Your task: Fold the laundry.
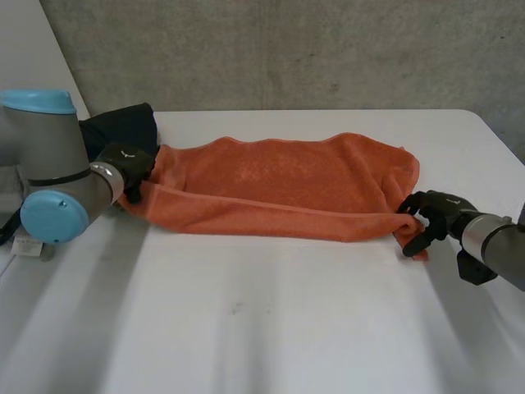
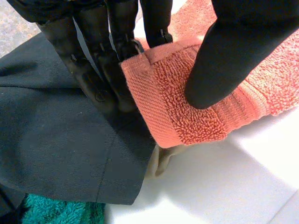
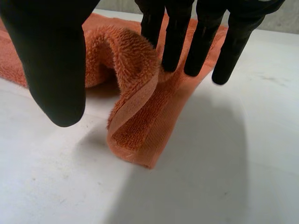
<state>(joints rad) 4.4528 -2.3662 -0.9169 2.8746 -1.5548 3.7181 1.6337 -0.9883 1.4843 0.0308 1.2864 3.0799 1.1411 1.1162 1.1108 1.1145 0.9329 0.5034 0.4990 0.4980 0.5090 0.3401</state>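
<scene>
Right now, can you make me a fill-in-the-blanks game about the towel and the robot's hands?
1. The towel is ____ in colour.
2. The left hand pinches one end of the towel between its fingers and its ____.
3. The right hand is at the towel's other end, above the ____ table.
4. The dark cloth lies next to the robot's ____ hand.

Missing words: orange; thumb; white; left.

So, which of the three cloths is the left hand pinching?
The orange towel, at its corner; the dark garment and the teal towel under it are unheld.
</scene>
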